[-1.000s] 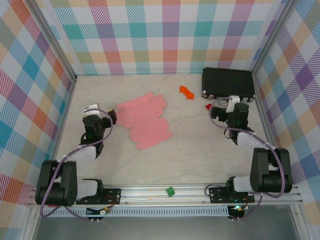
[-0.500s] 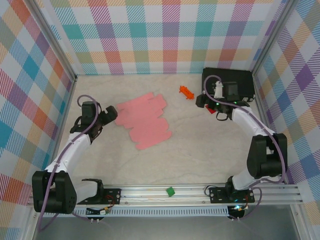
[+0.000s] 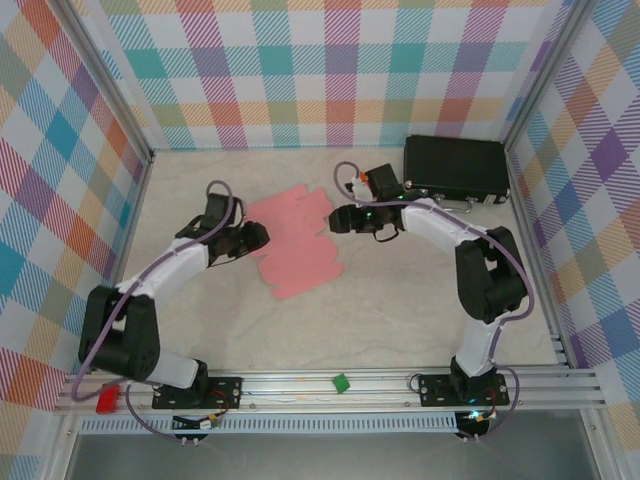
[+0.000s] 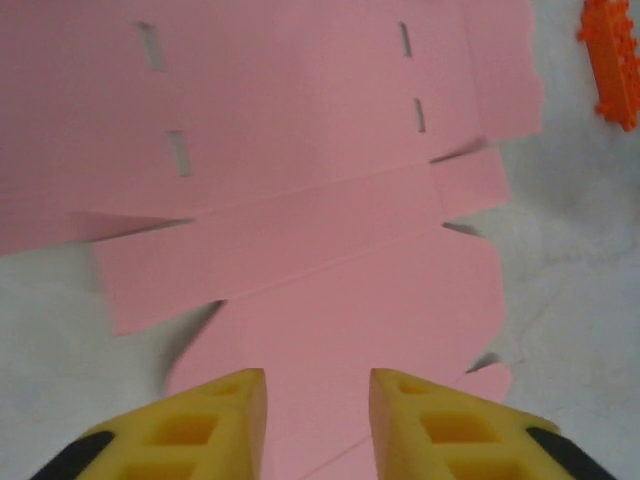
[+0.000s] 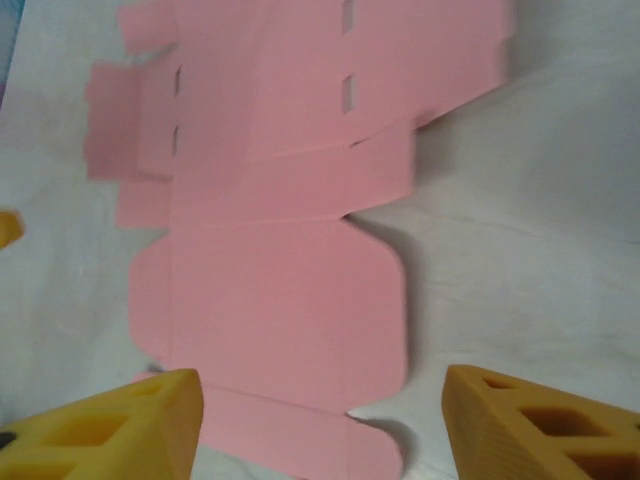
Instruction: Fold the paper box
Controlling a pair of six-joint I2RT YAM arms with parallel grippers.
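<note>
A pale marbled table [image 3: 400,310] sits inside checked walls, and the paper box [image 3: 295,245] lies on it left of centre as a flat, unfolded sheet. The card looks light and thin, stiff only along its creases and likely to slide if pushed, so an edge flap seems the best place to pinch. The right gripper [image 5: 322,378] hangs wide above the rounded end. The left gripper [image 4: 316,378] stands narrow, with a gap showing, over the opposite edge.
</note>
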